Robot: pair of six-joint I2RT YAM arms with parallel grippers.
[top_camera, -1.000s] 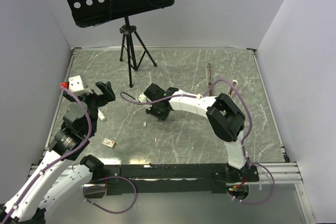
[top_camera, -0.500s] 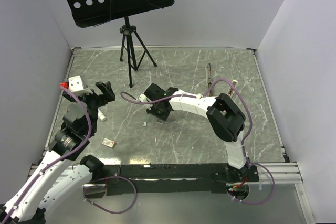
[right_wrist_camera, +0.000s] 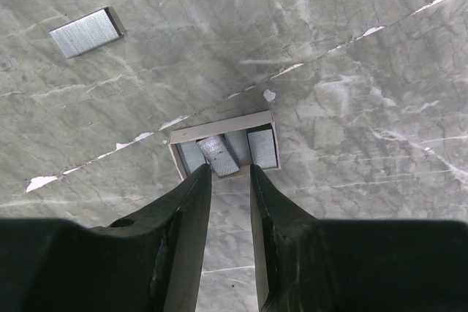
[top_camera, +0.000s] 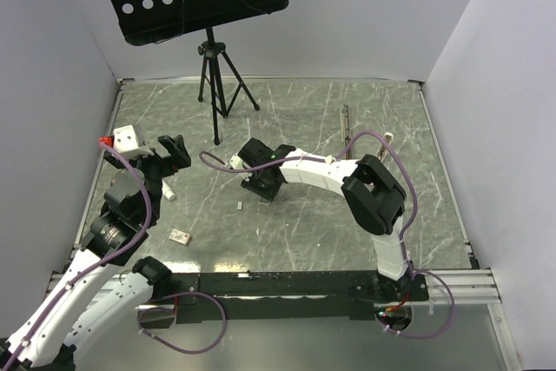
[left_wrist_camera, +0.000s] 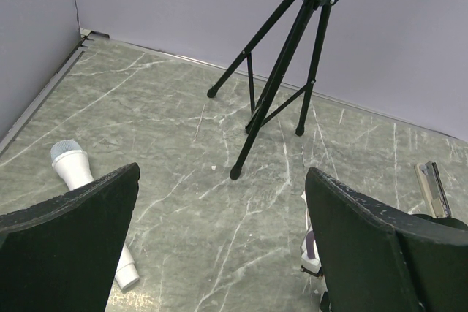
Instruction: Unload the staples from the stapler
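Observation:
The stapler [top_camera: 346, 122] lies slim and silvery at the back right of the table, far from both grippers; its end shows at the right edge of the left wrist view [left_wrist_camera: 431, 188]. One loose strip of staples [top_camera: 239, 204] lies on the table and shows in the right wrist view [right_wrist_camera: 84, 32]. A small tan open box [right_wrist_camera: 219, 128] holds more strips of staples [right_wrist_camera: 262, 147]. My right gripper [top_camera: 261, 185] hovers at the box's near edge [right_wrist_camera: 228, 174], jaws narrowly parted with nothing between them. My left gripper [top_camera: 174, 150] is wide open and empty [left_wrist_camera: 219, 253].
A black tripod stand [top_camera: 215, 76] with a perforated black desk stands at the back left [left_wrist_camera: 278, 71]. A white cylinder [top_camera: 168, 190] lies near the left gripper [left_wrist_camera: 73, 167]. A white block [top_camera: 126, 138] is part of my left wrist. A small tan block [top_camera: 180, 236] lies front left.

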